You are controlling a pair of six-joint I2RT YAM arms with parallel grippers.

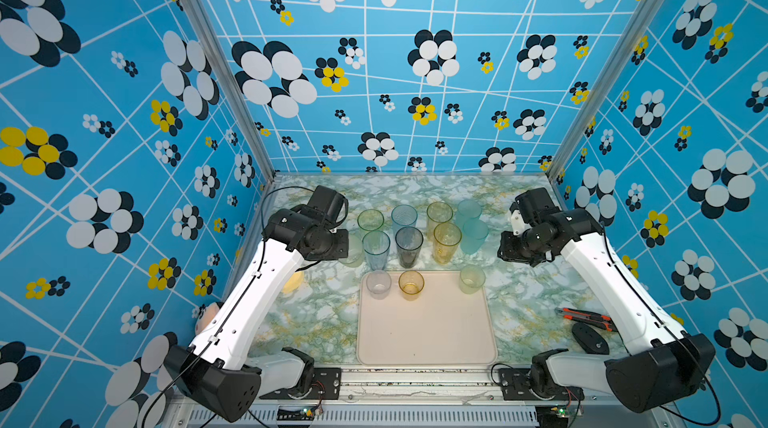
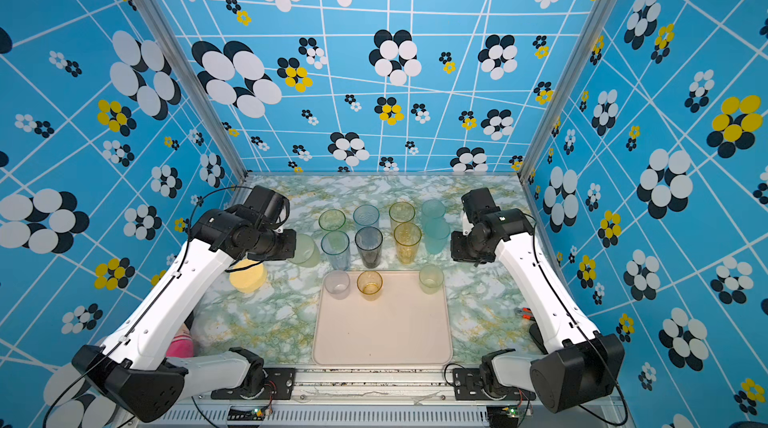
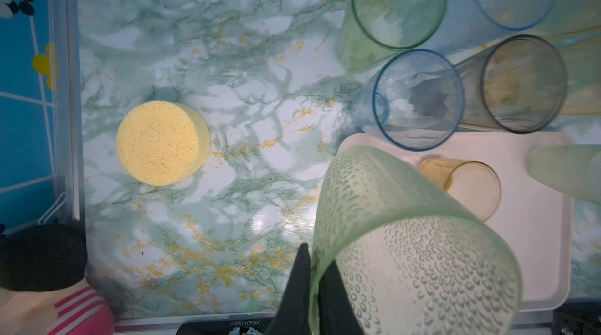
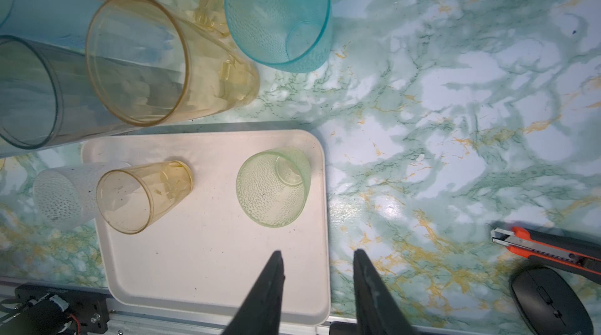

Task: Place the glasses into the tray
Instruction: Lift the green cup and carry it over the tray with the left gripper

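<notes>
Glasses [image 1: 409, 245], eight tall, stood in two rows of four on the marbled tabletop [image 1: 316, 313] just beyond the tray [image 1: 424, 334]. Three short ones, a clear glass [image 1: 378, 284], an amber glass [image 1: 411, 284] and a green glass [image 1: 471, 278], stood inside the tray along its far rim. Left claw [image 3: 315, 261] pinched the rim of a dimpled pale green glass [image 3: 406, 252], one finger inside and one outside; both top views placed it left of the rows, outside the tray. Right claw [image 4: 317, 253] was spread and empty above the tray's right rim.
</notes>
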